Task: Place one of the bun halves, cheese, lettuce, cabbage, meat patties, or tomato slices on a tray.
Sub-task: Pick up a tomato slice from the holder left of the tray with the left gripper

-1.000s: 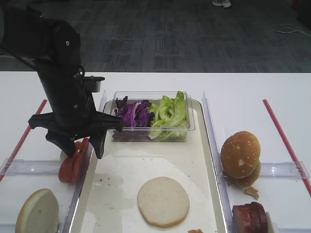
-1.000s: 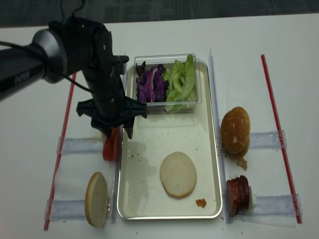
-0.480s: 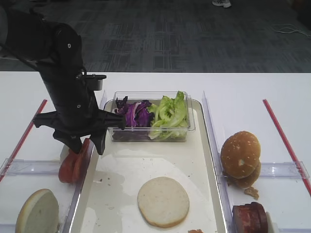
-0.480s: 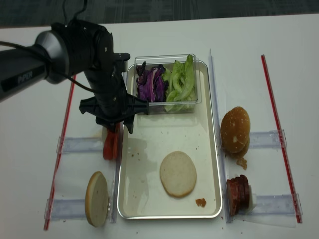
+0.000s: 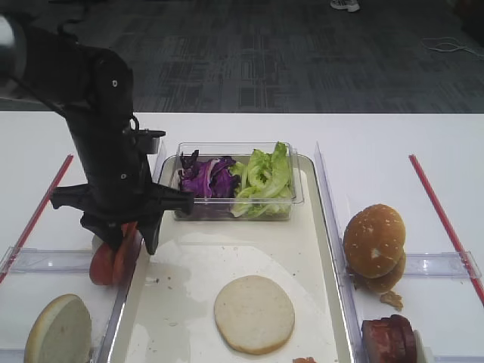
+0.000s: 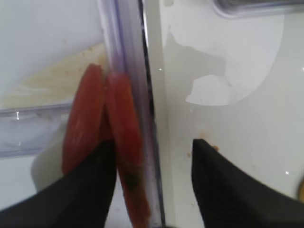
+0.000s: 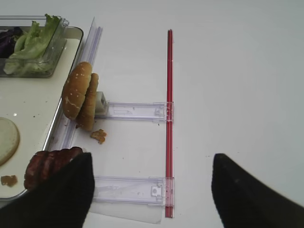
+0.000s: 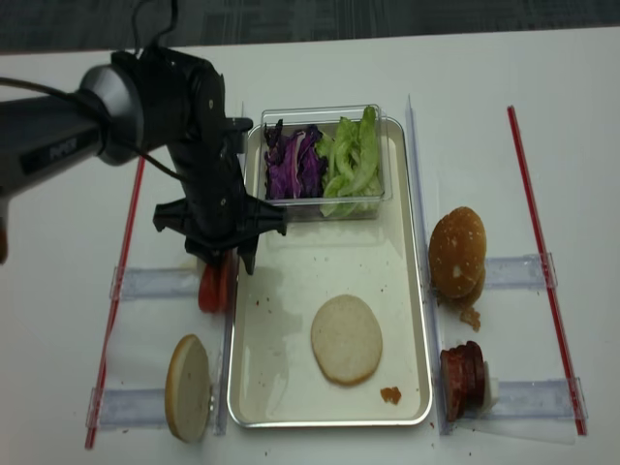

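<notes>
- The tomato slices (image 5: 112, 255) stand on edge in the left rack (image 8: 155, 283), just outside the tray (image 8: 411, 320) rim, at about 9 o'clock from the pale bun half (image 8: 346, 338) lying flat in the tray. Their faces turn left and right, and the row's edges run front to back.
- The left wrist view shows two slices (image 6: 111, 142) pressed together against the clear rack wall (image 6: 124, 66); the overhead views show only a red clump under the arm.
- The left fingers (image 6: 85, 190) stand part open, straddling the right-hand slice and the wall: one finger lies on the left-hand slice, the other (image 6: 223, 185) over the tray floor. I cannot tell whether they grip anything.
- The overhead and exterior views show the cabbage (image 8: 295, 163) and lettuce (image 8: 351, 155) in a tub at 12 o'clock of the tray.
- The right fingers (image 7: 247, 194) are spread wide over the surface (image 7: 237, 71), holding nothing; brown bun tops (image 7: 80, 95) stand at their 10 o'clock.
</notes>
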`<state>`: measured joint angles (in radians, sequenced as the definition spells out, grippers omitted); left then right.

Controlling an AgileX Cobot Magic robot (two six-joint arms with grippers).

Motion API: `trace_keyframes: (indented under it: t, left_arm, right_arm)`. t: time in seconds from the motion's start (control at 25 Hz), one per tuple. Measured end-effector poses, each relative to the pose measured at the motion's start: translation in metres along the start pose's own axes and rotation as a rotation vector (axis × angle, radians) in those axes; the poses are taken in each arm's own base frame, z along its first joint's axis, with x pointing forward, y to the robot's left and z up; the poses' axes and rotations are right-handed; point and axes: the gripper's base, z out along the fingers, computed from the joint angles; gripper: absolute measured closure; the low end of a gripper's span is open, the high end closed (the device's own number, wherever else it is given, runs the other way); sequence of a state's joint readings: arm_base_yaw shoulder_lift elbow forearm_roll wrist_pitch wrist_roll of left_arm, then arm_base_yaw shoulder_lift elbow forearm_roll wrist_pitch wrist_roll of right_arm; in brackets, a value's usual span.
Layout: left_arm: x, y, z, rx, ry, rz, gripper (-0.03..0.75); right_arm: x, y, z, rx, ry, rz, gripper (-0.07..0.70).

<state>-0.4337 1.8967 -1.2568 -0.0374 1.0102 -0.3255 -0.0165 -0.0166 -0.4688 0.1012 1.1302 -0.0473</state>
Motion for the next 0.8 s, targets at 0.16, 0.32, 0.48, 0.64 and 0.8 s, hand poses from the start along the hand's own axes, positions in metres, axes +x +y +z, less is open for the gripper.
trace_keyframes:
  t: [0.16,0.32,0.48,0.64,0.8]
  left_arm:
    - [-0.0003,0.0005,0.0022,-0.008,0.005,0.001,0.376]
    - [-0.0007,0.0017,0.0022,-0.024,0.000,0.012,0.395]
    - [-0.0010,0.0025,0.0022,-0.033,-0.003,0.018,0.433]
    - [-0.0010,0.0025,0.0022,-0.033,-0.003,0.018,0.493]
    - [-0.0014,0.0036,0.0021,-0.044,-0.007,0.024,0.533]
  right_arm:
    - [0.0000,0.0000,0.0000,0.000,0.000,0.000,0.101]
    - [0.0000,0.0000,0.0000,0.000,0.000,-0.002,0.101]
    - [0.0000,0.0000,0.0000,0.000,0.000,-0.002,0.101]
    - [0.0000,0.0000,0.0000,0.000,0.000,-0.002,0.101]
    - [0.0000,0.0000,0.0000,0.000,0.000,-0.002,0.101]
